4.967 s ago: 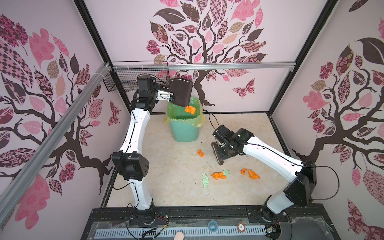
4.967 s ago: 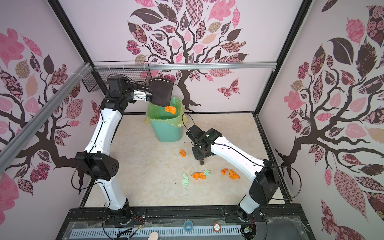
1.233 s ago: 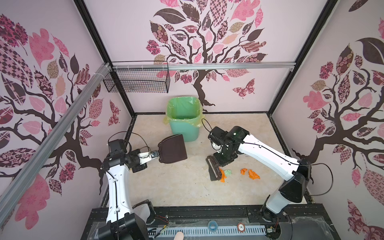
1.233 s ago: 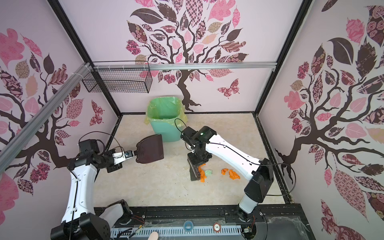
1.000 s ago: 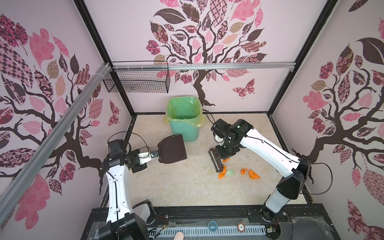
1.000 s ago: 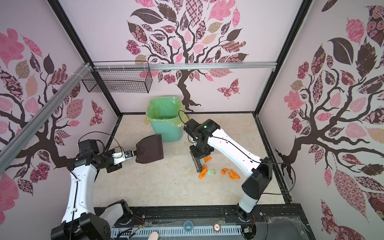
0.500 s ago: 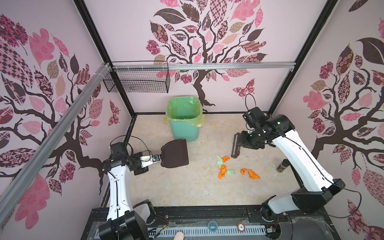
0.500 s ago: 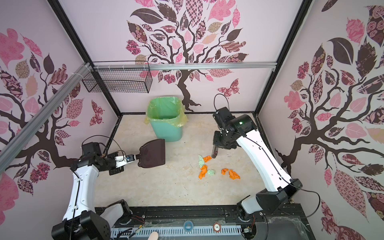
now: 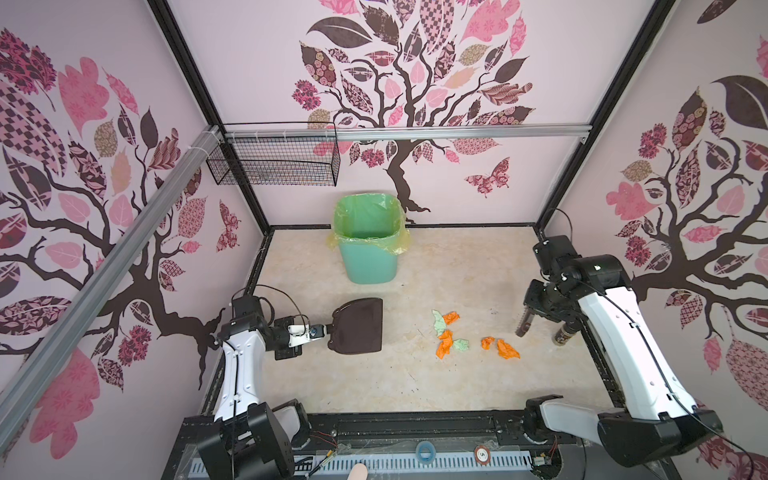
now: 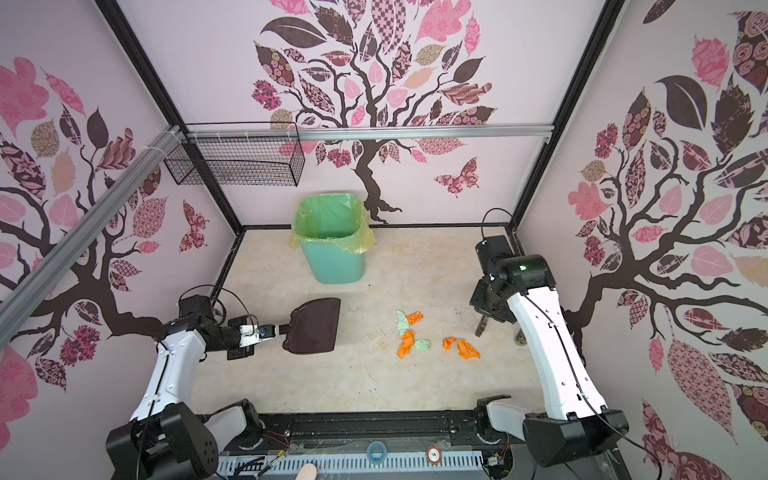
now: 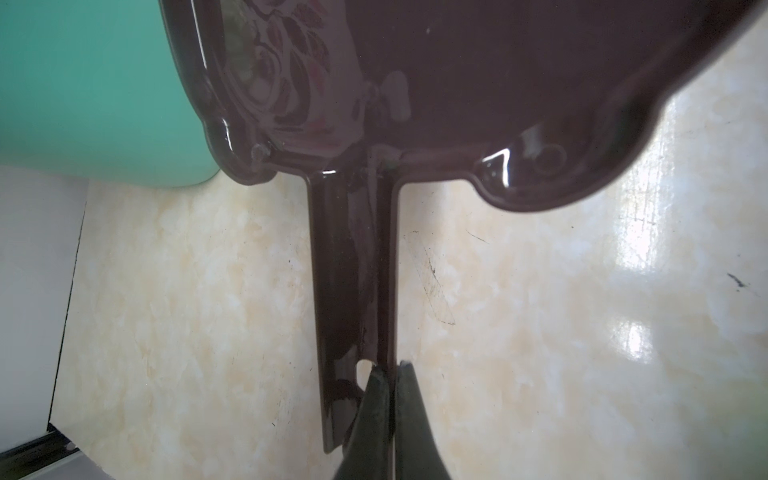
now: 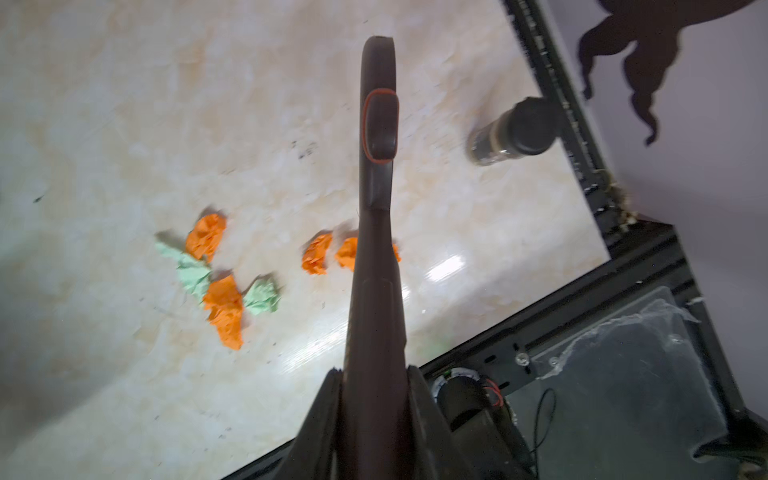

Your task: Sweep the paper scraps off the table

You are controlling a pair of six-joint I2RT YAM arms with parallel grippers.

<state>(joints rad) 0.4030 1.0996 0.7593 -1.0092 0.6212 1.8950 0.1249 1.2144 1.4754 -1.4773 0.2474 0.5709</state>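
colour: orange and mint paper scraps [image 9: 453,334] lay loose on the beige marbled table [image 9: 374,386], in two small clusters right of centre in both top views.
dustpan: dark brown dustpan [image 9: 358,325] sat low left of the scraps, mouth toward them, well apart from them; whether it touched the table could not be told.
left gripper: left gripper [image 11: 390,368] was pinched tight on the dustpan handle end.
right gripper: right gripper [image 12: 374,376] was clamped on the brush [image 9: 524,322] handle; brush hung on the far right side, beyond the scraps, just beside a small dark-capped jar [image 9: 561,332].
brush height: probably lifted off the table, wrist view blurred, hard to be sure.
bin: green bin [image 9: 368,245] with yellow-green liner stood at the back, no scraps visible inside from the top views.
step: judged mid-task, brush being repositioned for the next sweep toward the dustpan.
next move: brush needs to drop behind the rightmost orange pieces and push left; dustpan edge needs to be flat on the table and closer.
change: half a second earlier the brush was nearer the back and middle; it had swung out right and nearer the front, and the dustpan moved a little toward the front.
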